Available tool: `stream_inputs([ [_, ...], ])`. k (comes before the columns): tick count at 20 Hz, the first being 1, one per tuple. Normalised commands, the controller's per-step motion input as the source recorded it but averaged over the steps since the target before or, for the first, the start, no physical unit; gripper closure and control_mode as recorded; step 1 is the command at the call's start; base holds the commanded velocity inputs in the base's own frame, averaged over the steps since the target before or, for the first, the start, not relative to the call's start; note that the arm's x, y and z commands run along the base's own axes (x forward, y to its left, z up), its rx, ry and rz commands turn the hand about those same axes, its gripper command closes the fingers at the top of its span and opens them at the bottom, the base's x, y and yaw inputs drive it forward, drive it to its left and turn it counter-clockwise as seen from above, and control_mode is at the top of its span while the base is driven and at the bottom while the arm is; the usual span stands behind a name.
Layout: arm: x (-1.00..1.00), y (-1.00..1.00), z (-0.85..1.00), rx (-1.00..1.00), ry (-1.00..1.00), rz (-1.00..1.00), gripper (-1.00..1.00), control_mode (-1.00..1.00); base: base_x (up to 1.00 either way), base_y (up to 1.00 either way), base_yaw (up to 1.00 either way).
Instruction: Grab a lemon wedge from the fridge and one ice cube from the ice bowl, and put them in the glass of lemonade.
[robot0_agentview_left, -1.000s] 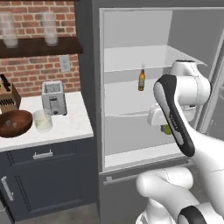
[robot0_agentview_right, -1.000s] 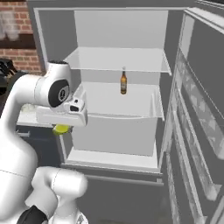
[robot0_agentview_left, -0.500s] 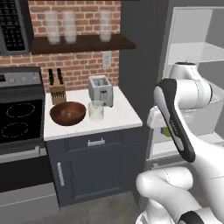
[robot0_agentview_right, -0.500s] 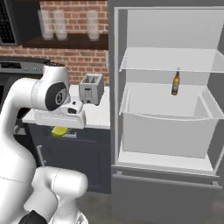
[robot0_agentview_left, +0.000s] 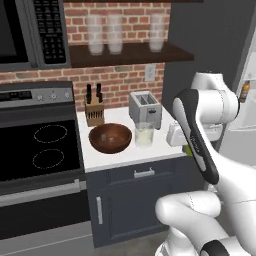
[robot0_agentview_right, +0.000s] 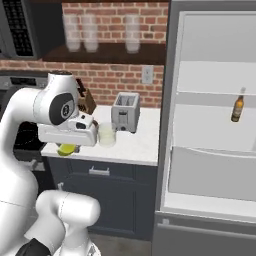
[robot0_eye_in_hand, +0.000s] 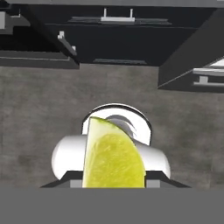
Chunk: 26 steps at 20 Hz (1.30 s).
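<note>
I judge that I am in the carrying step: the lemon wedge (robot0_eye_in_hand: 113, 157) is already out of the fridge (robot0_agentview_right: 210, 125) and must now go into the glass of lemonade (robot0_agentview_left: 144, 134). In the hand view the wedge sits between the fingers of the pincer (robot0_eye_in_hand: 114, 175), which is closed on it; the fingertips themselves are hidden behind the wedge, so I cannot tell how narrow the gap is. The camera there looks down at the floor and the dark cabinet fronts, so the hand is not over the bench (robot0_agentview_left: 125, 155).

In the right base view the wedge hangs under the hand, just in front of the front edge of the bench. The glass stands behind it near the middle of the bench, just before the toaster (robot0_agentview_left: 145, 107), with the ice bowl (robot0_agentview_left: 110, 138) beside it toward the stove.

The next move, I think, needs a lift and a reach forward until the wedge is above the glass rim, and only then an opening. The ice cube is too small to find in the bowl.
</note>
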Motion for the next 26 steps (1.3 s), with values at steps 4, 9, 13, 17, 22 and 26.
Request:
stream_inputs([
  [4, 0.00, 0.00, 0.00, 0.00, 0.00, 0.00, 1.00, 1.00, 0.68, 0.00, 0.00],
  [9, 0.00, 0.00, 0.00, 0.00, 0.00, 0.00, 1.00, 1.00, 0.54, 0.16, 0.00],
  [13, 0.00, 0.00, 0.00, 0.00, 0.00, 0.00, 1.00, 1.00, 0.66, 0.40, 0.00],
  [17, 0.00, 0.00, 0.00, 0.00, 0.00, 0.00, 1.00, 1.00, 0.71, 0.39, 0.02],
  [22, 0.17, 0.04, -0.08, 0.00, 0.05, 0.00, 1.00, -1.00, 0.67, 0.24, 0.00],
  [26, 0.85, 0.04, -0.77, 0.01, 0.26, 0.00, 1.00, -1.00, 0.00, 0.00, 0.00],
])
